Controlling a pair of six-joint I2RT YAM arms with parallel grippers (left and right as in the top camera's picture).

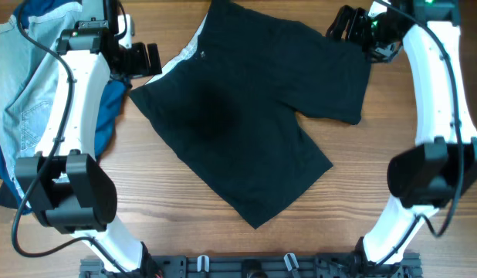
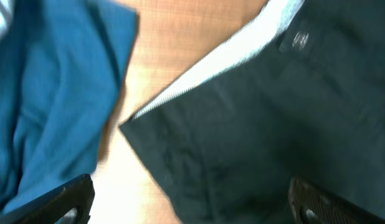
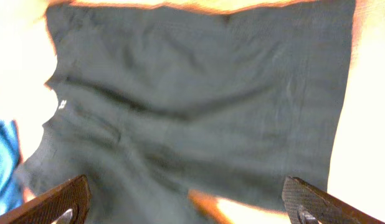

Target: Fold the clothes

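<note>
Overhead first: the black shorts [image 1: 238,131] lay spread flat across the middle of the table [image 1: 354,185], sitting on a diagonal. The left gripper [image 1: 142,58] hung just beside the waist corner, and the right gripper [image 1: 348,27] was up at the far leg's edge. A pile of jeans [image 1: 22,85] and a blue cloth [image 1: 113,108] sat right next to the shorts on the left side.

In the left wrist view the fingertips [image 2: 61,202] were spread wide with nothing pinched. The blue cloth was close to the shorts' corner there, with the pale waistband strip [image 2: 223,59] running off above. That looked like the big risk. If the arm dropped a bit off target, it'd probably snag the blue cloth along with the corner and drag it into the fold.

The right wrist view was blurry, but its fingers [image 3: 317,199] were also wide apart and holding nothing, with the shorts filling most of the frame. The worry on that side was a shallow pinch catching only the top layer, so the leg would peel open. And since the shorts lay crooked, uneven pulls from the two arms would likely give a lopsided fold.
</note>
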